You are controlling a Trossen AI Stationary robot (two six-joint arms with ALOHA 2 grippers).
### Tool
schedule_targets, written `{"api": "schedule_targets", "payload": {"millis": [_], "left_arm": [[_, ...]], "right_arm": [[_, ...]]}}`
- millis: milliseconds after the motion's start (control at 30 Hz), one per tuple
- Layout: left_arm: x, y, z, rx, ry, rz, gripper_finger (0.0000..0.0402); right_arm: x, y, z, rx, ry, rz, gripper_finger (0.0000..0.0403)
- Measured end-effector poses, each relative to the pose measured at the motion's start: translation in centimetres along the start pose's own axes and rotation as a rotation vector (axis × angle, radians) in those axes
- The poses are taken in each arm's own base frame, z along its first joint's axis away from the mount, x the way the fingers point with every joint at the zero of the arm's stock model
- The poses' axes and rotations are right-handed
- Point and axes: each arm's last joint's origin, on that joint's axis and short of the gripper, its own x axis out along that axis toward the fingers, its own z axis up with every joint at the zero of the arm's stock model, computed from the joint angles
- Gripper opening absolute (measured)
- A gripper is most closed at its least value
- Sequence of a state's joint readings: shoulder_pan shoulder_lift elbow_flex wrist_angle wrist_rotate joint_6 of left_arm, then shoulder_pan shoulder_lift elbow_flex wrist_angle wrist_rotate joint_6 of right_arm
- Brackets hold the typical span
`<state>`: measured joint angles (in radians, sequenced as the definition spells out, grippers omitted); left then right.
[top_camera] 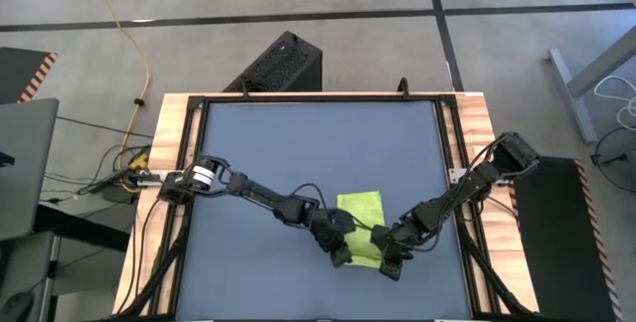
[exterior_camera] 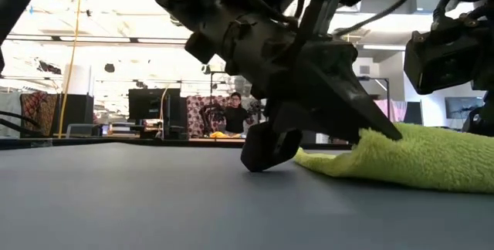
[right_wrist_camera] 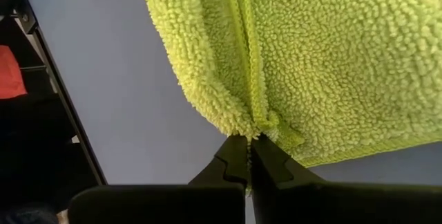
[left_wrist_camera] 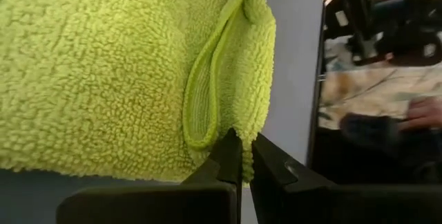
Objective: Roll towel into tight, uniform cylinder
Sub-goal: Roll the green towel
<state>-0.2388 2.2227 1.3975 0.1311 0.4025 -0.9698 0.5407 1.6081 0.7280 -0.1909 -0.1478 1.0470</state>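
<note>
The towel [top_camera: 360, 225] lies on the mat [top_camera: 298, 153], near its front edge — light, soft, limp pile, likely to sag and slip. Left gripper [top_camera: 341, 253] and right gripper [top_camera: 390, 262] each pinch a near corner at the hem — the firmest purchase.

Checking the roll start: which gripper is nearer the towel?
Neither: both touch it. The left gripper is shut on the towel at its near left corner; the right gripper is shut on its near right corner.
</note>
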Motion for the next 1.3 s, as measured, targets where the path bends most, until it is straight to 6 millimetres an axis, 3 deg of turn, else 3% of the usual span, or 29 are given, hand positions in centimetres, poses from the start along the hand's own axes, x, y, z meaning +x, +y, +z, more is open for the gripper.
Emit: {"api": "schedule_targets", "payload": {"millis": [300,600,1133,1300], "left_arm": [[-0.6,0.9,1.0,-0.14,0.026,-0.01,0.0],[-0.5,1.4,0.2,-0.189,0.057,0.088,0.0],[-0.6,1.9,0.0,-0.216,0.043,0.152,0.0],[-0.8,2.2,0.4,-0.236,0.032,0.156,0.0]], "right_arm": [[0.0,-0.1,0.0,0.028,-0.019,-0.023,0.0029],[-0.3,-0.1,0.3,0.134,-0.003,0.007,0.0092],[-5.6,0.8,-2.0,0.156,-0.074,0.012,0.0105],[-6.6,2.5,-3.9,-0.035,-0.27,0.043,0.0105]]}}
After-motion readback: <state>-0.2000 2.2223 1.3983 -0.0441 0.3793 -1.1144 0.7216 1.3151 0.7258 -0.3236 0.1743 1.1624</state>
